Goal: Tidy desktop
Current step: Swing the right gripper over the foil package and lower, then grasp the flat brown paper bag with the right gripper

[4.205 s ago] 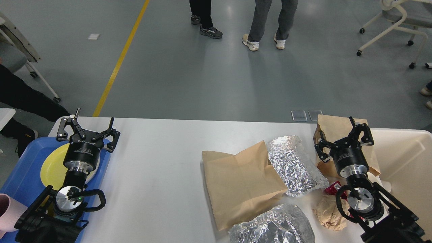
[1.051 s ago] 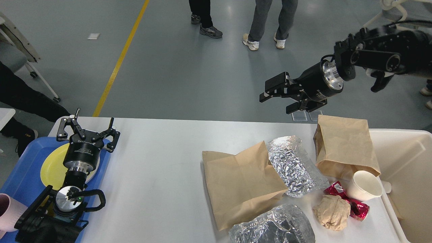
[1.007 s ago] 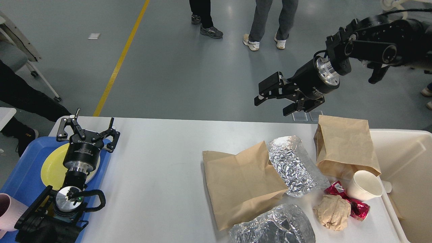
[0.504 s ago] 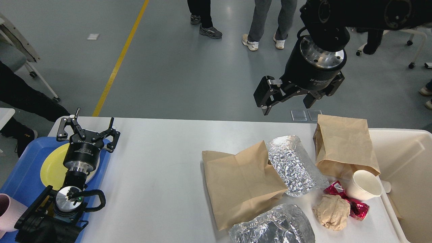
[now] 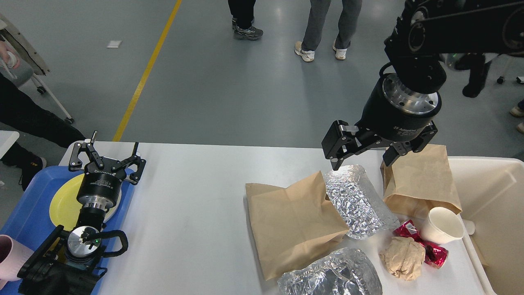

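Note:
The white desktop [image 5: 192,213] carries litter on its right half: a large brown paper bag [image 5: 292,223], a foil bag [image 5: 358,200], a second foil bag [image 5: 331,274] at the front edge, a brown paper bag [image 5: 421,182] at the back right, a white paper cup [image 5: 442,225], a red wrapper [image 5: 428,246] and a crumpled brown paper ball [image 5: 403,258]. My right gripper [image 5: 362,157] is open, pointing down high above the top of the foil bag, empty. My left gripper [image 5: 107,153] is open and empty over the blue tray.
A blue tray [image 5: 28,217] with a yellow plate [image 5: 63,203] sits at the left edge, a pink cup [image 5: 10,256] at its front. A cream bin [image 5: 491,196] stands at the right. People stand on the floor beyond the table.
My right arm has swung up from beside the back paper bag, turned its gripper downward and raised it high above the foil bag. The left arm has not moved.

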`<state>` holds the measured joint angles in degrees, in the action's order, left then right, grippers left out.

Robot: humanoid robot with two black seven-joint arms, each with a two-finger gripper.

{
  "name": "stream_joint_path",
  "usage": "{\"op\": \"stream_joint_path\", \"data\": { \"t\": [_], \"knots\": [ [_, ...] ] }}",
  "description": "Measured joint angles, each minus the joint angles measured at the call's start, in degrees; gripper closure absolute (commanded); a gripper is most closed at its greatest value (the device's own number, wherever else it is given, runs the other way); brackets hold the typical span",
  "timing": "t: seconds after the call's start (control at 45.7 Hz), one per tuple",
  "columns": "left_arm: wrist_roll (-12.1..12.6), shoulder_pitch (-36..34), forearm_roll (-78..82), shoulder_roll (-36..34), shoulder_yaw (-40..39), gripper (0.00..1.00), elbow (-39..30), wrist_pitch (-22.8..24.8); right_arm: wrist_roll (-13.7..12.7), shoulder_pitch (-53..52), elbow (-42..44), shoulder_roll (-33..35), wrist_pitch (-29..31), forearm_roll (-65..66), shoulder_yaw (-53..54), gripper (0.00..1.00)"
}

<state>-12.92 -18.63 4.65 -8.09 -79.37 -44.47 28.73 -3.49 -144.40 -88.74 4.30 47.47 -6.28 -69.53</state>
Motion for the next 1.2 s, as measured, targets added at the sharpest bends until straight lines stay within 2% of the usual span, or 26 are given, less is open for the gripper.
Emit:
{"op": "stream_joint_path", "data": {
  "t": [0.109,0.197,0.416,0.591,0.854,1.073,1.204],
  "knots": [
    [0.0,0.0,0.0,0.0,0.0,0.04,0.0,0.0,-2.6,0.0,-0.3,1.2,-3.5,-0.1,-2.1,0.01],
    [0.0,0.0,0.0,0.0,0.0,0.04,0.1,0.0,-3.2,0.0,-0.4,2.2,-4.3,-0.6,-2.7,0.01],
    [0.0,0.0,0.0,0.0,0.0,0.04,0.1,0.0,-3.5,0.5,-0.4,4.2,-7.1,-9.9,-4.3,0.0],
    [0.0,0.0,0.0,0.0,0.0,0.04,0.1,0.0,-3.3,3.1,0.0,6.2,-7.7,-10.2,-4.0,0.0],
    [0.0,0.1,0.0,0.0,0.0,0.04,0.1,0.0,-3.2,12.1,2.8,7.0,-9.4,-6.9,-2.7,0.0],
    [0.0,0.1,0.0,0.0,0.0,0.04,0.1,0.1,-3.0,22.9,3.7,6.8,-17.9,-0.2,4.2,0.1],
    [0.0,0.1,0.0,0.0,0.0,0.04,0.1,0.2,-2.5,30.8,6.2,6.3,-22.7,5.3,7.7,0.11]
  ]
}}
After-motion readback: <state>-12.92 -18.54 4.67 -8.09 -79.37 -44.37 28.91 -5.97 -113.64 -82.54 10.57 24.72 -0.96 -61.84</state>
